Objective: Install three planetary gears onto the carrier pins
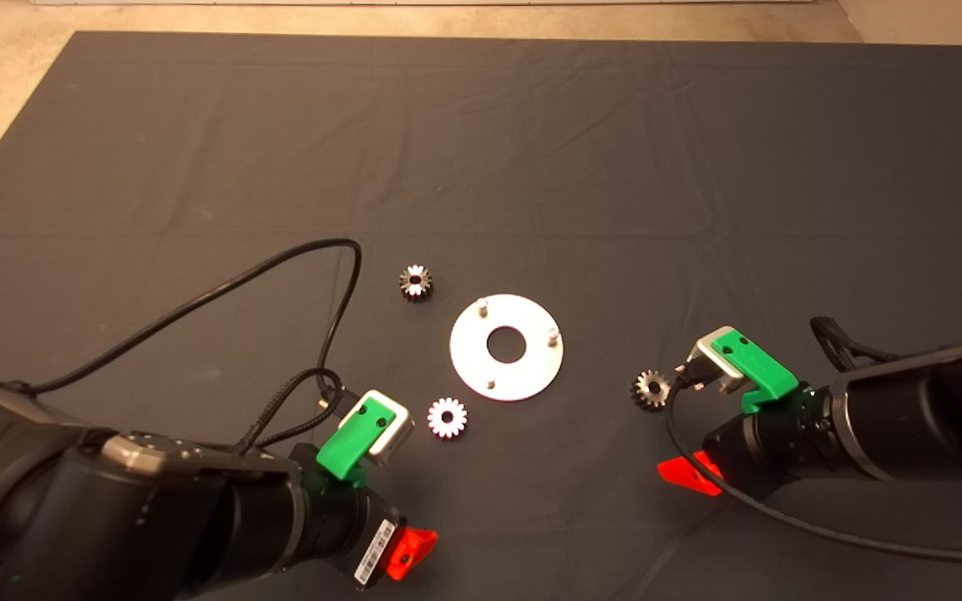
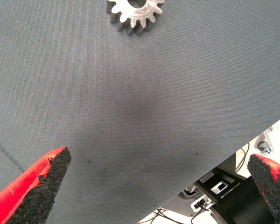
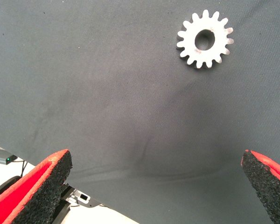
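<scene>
All three planetary gears (image 1: 416, 282) lie loose around the disc (image 1: 531, 367); carrier pins (image 1: 483, 307) bare. Left gripper (image 2: 154, 186) and right gripper (image 3: 154, 186) hover spread, empty.

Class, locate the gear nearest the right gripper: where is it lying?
In the head view, that gear lies flat on the mat, right of the carrier disc and apart from it, just left of the right arm's wrist camera.

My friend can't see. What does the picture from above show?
A silver disc with three pins lies on a dark mat, three small gears around it, none on a pin. The left gripper and right gripper wait nearby, open.
</scene>
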